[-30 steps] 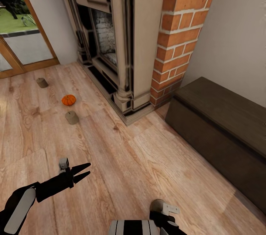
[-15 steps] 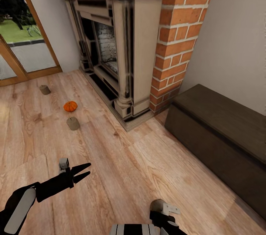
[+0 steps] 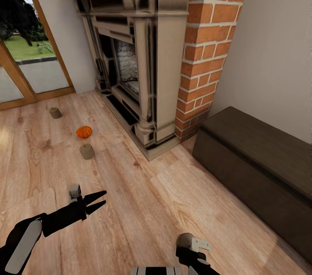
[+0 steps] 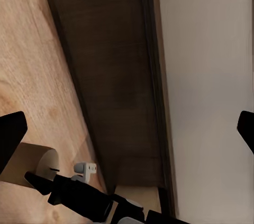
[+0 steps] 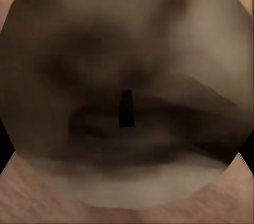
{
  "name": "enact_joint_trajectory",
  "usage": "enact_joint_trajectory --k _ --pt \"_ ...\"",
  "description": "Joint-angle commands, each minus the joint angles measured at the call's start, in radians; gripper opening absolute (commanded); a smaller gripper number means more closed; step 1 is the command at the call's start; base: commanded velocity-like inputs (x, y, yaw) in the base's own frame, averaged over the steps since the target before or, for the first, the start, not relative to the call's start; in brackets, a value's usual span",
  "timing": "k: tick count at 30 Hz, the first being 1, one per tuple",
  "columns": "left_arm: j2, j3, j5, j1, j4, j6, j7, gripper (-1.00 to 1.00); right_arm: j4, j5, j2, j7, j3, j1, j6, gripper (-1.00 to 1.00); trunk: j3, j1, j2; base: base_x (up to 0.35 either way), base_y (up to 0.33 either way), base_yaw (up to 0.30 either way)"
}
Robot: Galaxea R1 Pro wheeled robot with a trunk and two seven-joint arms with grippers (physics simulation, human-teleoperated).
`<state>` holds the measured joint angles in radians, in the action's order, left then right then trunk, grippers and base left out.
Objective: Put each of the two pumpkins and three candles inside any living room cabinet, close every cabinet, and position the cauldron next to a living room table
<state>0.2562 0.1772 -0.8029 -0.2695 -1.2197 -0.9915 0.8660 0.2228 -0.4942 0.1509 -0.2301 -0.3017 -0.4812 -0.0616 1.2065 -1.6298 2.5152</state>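
Ahead, pumpkin [image 3: 84,131] between candles [image 3: 86,151], beyond open-jawed left gripper [image 3: 100,201]

We are counting one pumpkin [image 3: 84,131] lying on the wooden floor [image 3: 143,197]. We are counting three candles: one candle [image 3: 55,113] beyond the pumpkin, a second candle [image 3: 86,151] on its near side, and a third candle [image 3: 186,240] at the right gripper, whose wick end is facing the right wrist camera [image 5: 126,109]. We are seeing one cabinet [image 3: 255,158] along the wall, one brick-sided fireplace [image 3: 147,63], and two robot arms: the left gripper [image 3: 99,200] and the right arm at the bottom edge.
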Motion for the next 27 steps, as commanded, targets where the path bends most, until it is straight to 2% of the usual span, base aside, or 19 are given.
enact_joint_trajectory --k 1,23,27 --pt "0.0 0.001 0.002 0.0 0.0 -0.003 0.004 1.0 -0.001 -0.012 0.0 -0.005 -0.008 0.0 -0.004 -1.0 -0.003 0.001 0.0 0.0 0.0 0.0" --pt "0.0 0.002 0.003 0.0 0.005 -0.004 0.004 1.0 0.013 -0.014 -0.002 -0.005 -0.007 0.001 -0.004 -1.0 -0.089 0.01 -0.005 0.0 0.0 0.001" --pt "0.0 0.002 0.003 0.0 0.005 -0.004 0.004 1.0 0.013 -0.014 -0.002 -0.005 -0.007 0.001 -0.004 -1.0 -0.104 0.012 -0.006 0.0 0.0 0.197"
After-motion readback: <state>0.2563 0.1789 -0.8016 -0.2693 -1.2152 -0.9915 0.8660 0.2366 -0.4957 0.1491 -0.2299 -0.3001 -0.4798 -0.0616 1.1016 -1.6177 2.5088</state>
